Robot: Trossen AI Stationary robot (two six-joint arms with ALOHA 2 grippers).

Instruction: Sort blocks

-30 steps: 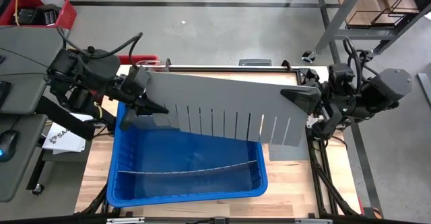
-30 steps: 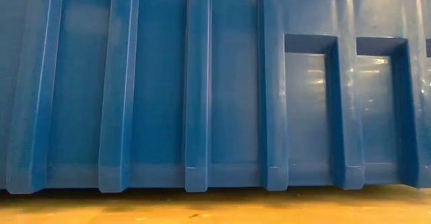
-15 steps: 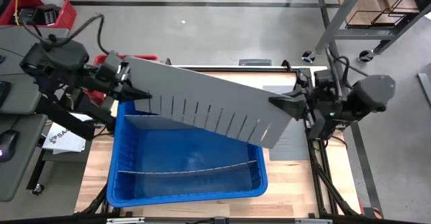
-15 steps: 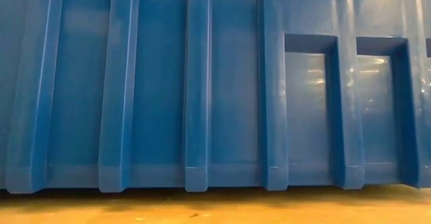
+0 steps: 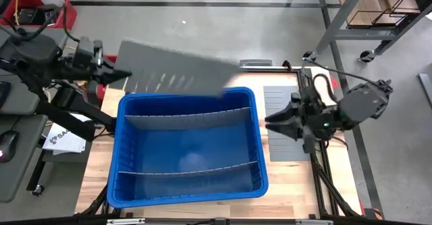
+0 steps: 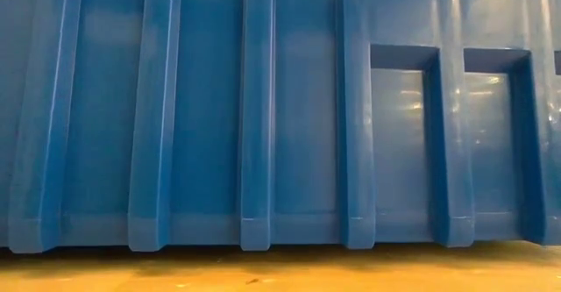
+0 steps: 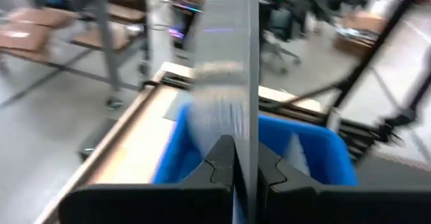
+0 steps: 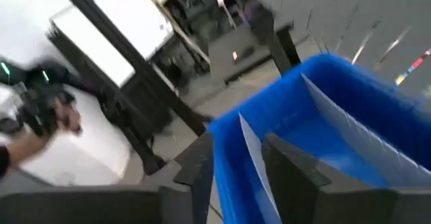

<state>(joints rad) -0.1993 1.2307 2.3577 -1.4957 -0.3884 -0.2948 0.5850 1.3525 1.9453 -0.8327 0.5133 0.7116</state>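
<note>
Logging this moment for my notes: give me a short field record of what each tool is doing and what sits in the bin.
left tool: shut on slotted grey panel, held alone above the bin's far rim
right tool: open, empty, beside the bin's right wall
blue bin: holds two grey dividers
spare grey panel: flat on table, right of bin
blocks: none visible

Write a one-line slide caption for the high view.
Left pincer lifts a grey slotted divider panel above the blue bin; right pincer open, empty, beside the bin.
</note>
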